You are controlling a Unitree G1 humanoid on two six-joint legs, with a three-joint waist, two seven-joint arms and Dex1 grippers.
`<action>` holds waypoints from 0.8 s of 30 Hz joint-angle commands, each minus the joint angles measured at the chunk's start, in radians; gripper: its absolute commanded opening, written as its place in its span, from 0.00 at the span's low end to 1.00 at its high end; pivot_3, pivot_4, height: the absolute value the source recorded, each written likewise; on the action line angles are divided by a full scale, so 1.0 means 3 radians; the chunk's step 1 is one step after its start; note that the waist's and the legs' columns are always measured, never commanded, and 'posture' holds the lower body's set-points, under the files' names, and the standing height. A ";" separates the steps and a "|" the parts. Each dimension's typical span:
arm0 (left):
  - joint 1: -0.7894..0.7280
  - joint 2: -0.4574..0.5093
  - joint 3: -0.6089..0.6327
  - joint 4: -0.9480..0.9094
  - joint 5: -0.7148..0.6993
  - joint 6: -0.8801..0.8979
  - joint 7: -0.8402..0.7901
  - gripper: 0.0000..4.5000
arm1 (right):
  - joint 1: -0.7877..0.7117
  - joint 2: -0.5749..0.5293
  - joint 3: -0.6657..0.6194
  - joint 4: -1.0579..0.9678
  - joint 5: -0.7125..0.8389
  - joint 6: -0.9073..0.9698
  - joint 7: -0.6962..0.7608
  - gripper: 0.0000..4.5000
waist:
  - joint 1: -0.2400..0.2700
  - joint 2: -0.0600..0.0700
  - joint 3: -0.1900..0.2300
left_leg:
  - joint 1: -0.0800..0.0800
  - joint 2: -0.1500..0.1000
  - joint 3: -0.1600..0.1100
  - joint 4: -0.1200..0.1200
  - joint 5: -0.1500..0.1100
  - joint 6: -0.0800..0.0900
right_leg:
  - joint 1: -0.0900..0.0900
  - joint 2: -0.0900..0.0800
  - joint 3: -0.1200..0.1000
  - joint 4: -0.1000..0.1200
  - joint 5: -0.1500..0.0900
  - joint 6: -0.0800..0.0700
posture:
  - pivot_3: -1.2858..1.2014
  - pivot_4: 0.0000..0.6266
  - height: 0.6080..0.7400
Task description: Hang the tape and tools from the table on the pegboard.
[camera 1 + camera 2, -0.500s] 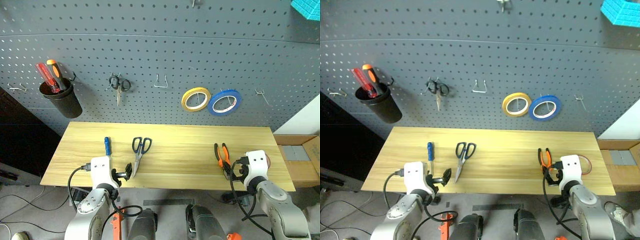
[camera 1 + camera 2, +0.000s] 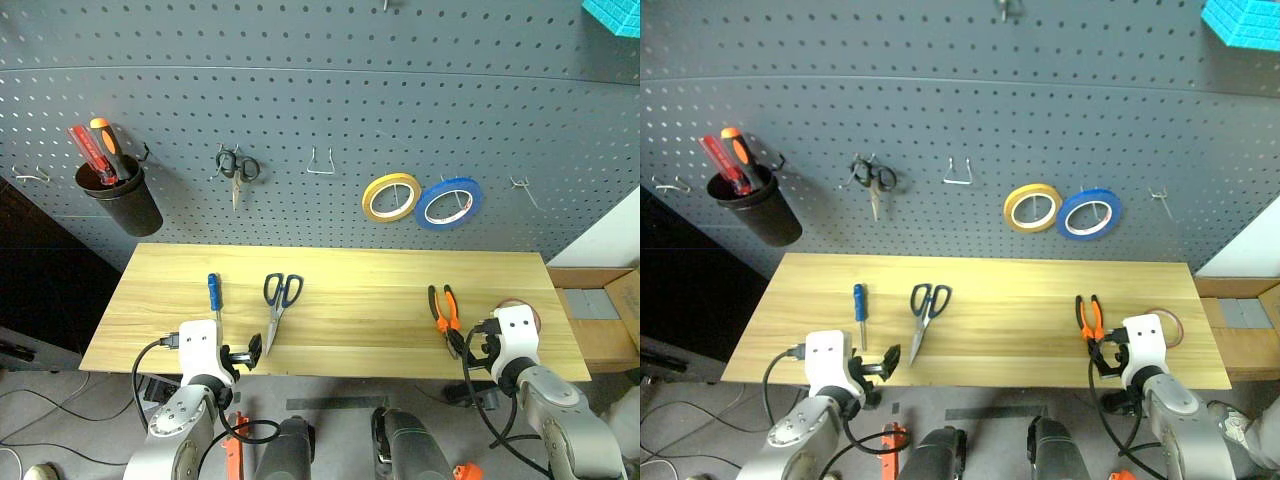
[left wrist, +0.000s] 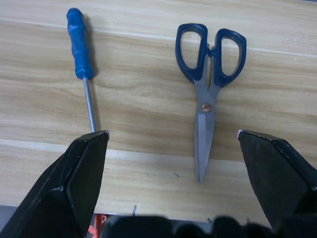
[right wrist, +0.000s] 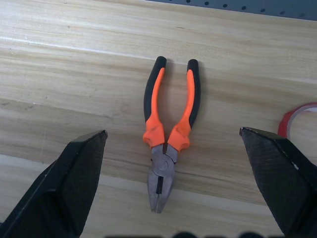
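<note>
On the light wood table (image 2: 360, 300) lie a blue-handled screwdriver (image 2: 213, 292), blue-handled scissors (image 2: 278, 305) with blades toward the near edge, and orange-and-black pliers (image 2: 444, 312). The red tape (image 2: 1175, 325) lies flat at the table's right end, partly hidden behind my right hand. My left gripper (image 3: 173, 134) hangs open at the near edge, facing the gap between the screwdriver (image 3: 81, 59) and the scissors (image 3: 208, 94). My right gripper (image 4: 173, 131) is open, with the pliers (image 4: 166, 134) centred ahead of it and the tape (image 4: 297, 119) off to one side. The dark pegboard (image 2: 300, 90) rises behind the table.
On the pegboard hang a black cup (image 2: 125, 200) holding red and orange screwdrivers, small black scissors (image 2: 237, 168), a yellow roll (image 2: 391, 197) and a blue roll (image 2: 449, 203). Bare wire hooks (image 2: 321, 165) sit between them. A cardboard box (image 2: 600, 320) stands right of the table.
The view has shifted slightly. The tools, the tape and both open grippers stand as before.
</note>
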 commanded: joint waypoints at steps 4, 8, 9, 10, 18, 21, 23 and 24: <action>-0.0024 0.0019 0.0057 -0.0129 -0.0014 -0.0030 0.0008 0.99 | -0.0010 -0.0027 -0.0076 -0.0099 0.0032 -0.0017 -0.0001 1.00 | 0.0000 -0.0001 0.0001 | 0.0000 0.0000 0.0000 0.0000 0.0000 0.0000 | 0.0000 0.0000 0.0000 0.0000 0.0000 0.0001 | 0.54 0.37 1.00; -0.0032 0.0021 0.0050 -0.0132 -0.0015 -0.0018 0.0004 0.99 | -0.0027 -0.0041 -0.0092 -0.0095 0.0030 -0.0002 -0.0004 1.00 | -0.0005 -0.0001 0.0004 | 0.0000 0.0000 0.0000 0.0000 0.0000 0.0000 | 0.0000 0.0000 0.0000 0.0000 0.0001 0.0001 | 0.54 0.39 1.00; -0.0028 0.0022 0.0044 -0.0135 -0.0014 -0.0015 0.0002 0.99 | -0.0038 -0.0050 -0.0101 -0.0090 0.0029 0.0003 -0.0003 1.00 | -0.0008 -0.0001 0.0011 | 0.0000 0.0000 0.0001 0.0000 0.0000 0.0000 | 0.0000 0.0000 0.0001 0.0000 0.0001 0.0001 | 0.54 0.40 1.00; -0.0025 0.0023 0.0040 -0.0138 -0.0012 -0.0013 0.0001 0.99 | -0.0045 -0.0056 -0.0107 -0.0087 0.0029 0.0005 -0.0002 1.00 | -0.0011 0.0000 0.0017 | 0.0000 0.0000 0.0001 0.0000 0.0000 0.0000 | 0.0000 0.0000 0.0001 0.0000 0.0001 0.0001 | 0.54 0.40 1.00; -0.0341 0.0515 -0.0412 -0.0124 -0.0117 -0.0033 -0.0699 0.99 | -0.0171 -0.0359 -0.0219 0.0037 0.0122 0.0167 0.0242 1.00 | -0.0012 -0.0001 0.0098 | 0.0001 -0.0001 0.0001 0.0003 0.0001 0.0001 | 0.0000 0.0000 0.0002 0.0003 -0.0007 -0.0011 | 0.52 0.48 1.00; -0.0752 0.0718 -0.0749 0.0040 -0.0207 -0.0128 -0.1184 0.99 | -0.0281 -0.0538 -0.0259 0.0194 0.0187 0.0203 0.0416 1.00 | -0.0022 0.0004 0.0145 | 0.0001 -0.0003 0.0006 0.0006 0.0002 0.0002 | 0.0000 0.0001 0.0006 0.0004 -0.0006 -0.0011 | 0.51 0.52 1.00; -0.1087 0.0766 -0.1030 0.0213 -0.0226 -0.0234 -0.1511 0.99 | -0.0396 -0.0647 -0.0297 0.0368 0.0234 0.0232 0.0514 1.00 | -0.0038 0.0003 0.0184 | 0.0000 -0.0005 0.0014 0.0007 0.0002 0.0003 | -0.0001 0.0000 0.0013 0.0004 -0.0004 -0.0007 | 0.50 0.54 1.00; -0.1258 0.0753 -0.1190 0.0327 -0.0215 -0.0306 -0.1674 0.99 | -0.0465 -0.0699 -0.0315 0.0480 0.0249 0.0239 0.0557 1.00 | -0.0047 0.0002 0.0197 | 0.0002 -0.0005 0.0018 0.0006 0.0002 0.0003 | -0.0001 0.0001 0.0017 0.0004 0.0007 0.0012 | 0.50 0.55 1.00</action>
